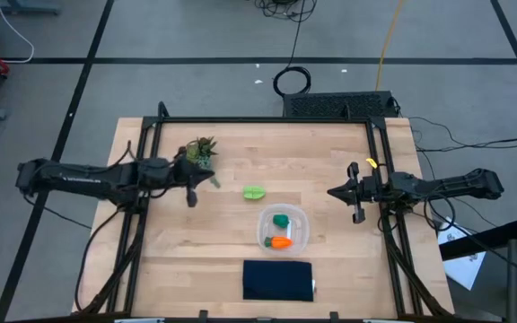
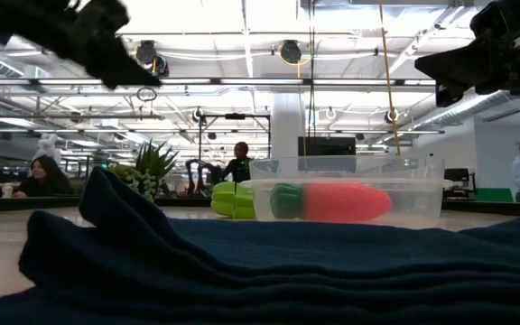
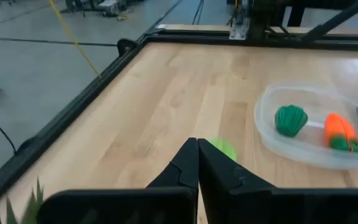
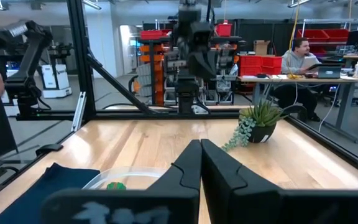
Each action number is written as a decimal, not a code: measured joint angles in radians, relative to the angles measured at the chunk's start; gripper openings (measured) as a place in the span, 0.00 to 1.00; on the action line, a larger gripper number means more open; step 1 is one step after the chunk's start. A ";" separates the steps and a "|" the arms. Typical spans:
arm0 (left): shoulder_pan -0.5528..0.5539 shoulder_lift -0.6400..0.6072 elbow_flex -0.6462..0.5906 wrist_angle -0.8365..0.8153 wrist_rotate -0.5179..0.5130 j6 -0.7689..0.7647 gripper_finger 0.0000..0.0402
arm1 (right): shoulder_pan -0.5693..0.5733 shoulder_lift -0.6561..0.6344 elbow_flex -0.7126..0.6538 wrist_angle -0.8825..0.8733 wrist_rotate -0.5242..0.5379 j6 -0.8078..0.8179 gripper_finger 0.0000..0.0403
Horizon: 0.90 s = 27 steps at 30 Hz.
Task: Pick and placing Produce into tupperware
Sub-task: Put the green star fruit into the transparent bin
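From above, the left hand (image 1: 192, 199) hangs with fingers together, holding nothing; the lime-green piece (image 1: 254, 192) lies just beyond it on the worktop (image 1: 330, 152), the likely next pick. The clear tupperware (image 1: 296, 240) farther on holds the dark green lump (image 1: 281, 220) and orange carrot (image 1: 280, 242), whose long axis runs across the picture. The right hand (image 1: 358, 215), also together, waits well apart.

At table height, the carrot (image 2: 346, 202) lies flat inside the tupperware (image 2: 422, 194).

The left wrist shows its pressed fingers (image 3: 185, 171) aimed at the lime-green piece (image 3: 222, 148).

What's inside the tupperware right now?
The tupperware holds the dark green piece and the orange carrot. The lime-green piece lies outside on the table. A white strip also shows inside the tupperware.
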 joint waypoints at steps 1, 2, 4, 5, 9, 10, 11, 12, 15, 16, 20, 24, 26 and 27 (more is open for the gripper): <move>0.000 0.038 0.044 -0.021 0.000 0.011 0.01 | 0.000 0.000 0.000 0.000 0.000 0.000 0.00; 0.000 0.073 0.085 -0.040 -0.001 0.015 0.01 | 0.000 0.000 0.000 0.000 0.000 0.000 0.00; 0.003 0.149 0.159 -0.081 -0.003 0.013 0.02 | 0.000 0.000 0.000 0.000 0.000 0.000 0.00; 0.008 0.185 0.195 -0.111 0.000 0.013 0.01 | 0.000 0.000 0.000 0.000 0.000 0.000 0.00; 0.025 0.329 0.336 -0.218 0.057 0.019 0.01 | 0.000 0.000 0.000 0.000 0.001 -0.019 0.00; 0.028 0.361 0.369 -0.248 0.082 0.030 0.01 | 0.000 0.000 0.000 0.000 0.001 -0.025 0.00; 0.030 0.395 0.402 -0.280 0.108 0.042 0.01 | 0.000 0.000 0.000 -0.001 0.001 -0.027 0.00; 0.032 0.428 0.438 -0.306 0.134 0.053 0.02 | 0.000 0.000 0.000 -0.003 0.001 -0.027 0.00; 0.036 0.513 0.541 -0.384 0.175 0.062 0.01 | 0.000 0.000 0.000 -0.003 0.001 -0.026 0.00; 0.038 0.538 0.575 -0.414 0.182 0.062 0.00 | 0.000 0.000 0.000 -0.003 0.001 -0.024 0.00; 0.046 0.635 0.706 -0.558 0.201 0.061 0.02 | 0.000 0.000 0.000 -0.003 0.001 -0.019 0.00; 0.055 0.724 0.840 -0.702 0.203 0.056 0.02 | 0.000 0.000 0.000 -0.002 0.001 -0.019 0.00; 0.062 0.765 0.897 -0.757 0.207 0.055 0.01 | 0.000 0.000 -0.001 -0.002 0.001 -0.019 0.00; 0.067 0.784 0.923 -0.775 0.216 0.055 0.01 | 0.000 0.000 -0.001 -0.003 0.001 -0.019 0.00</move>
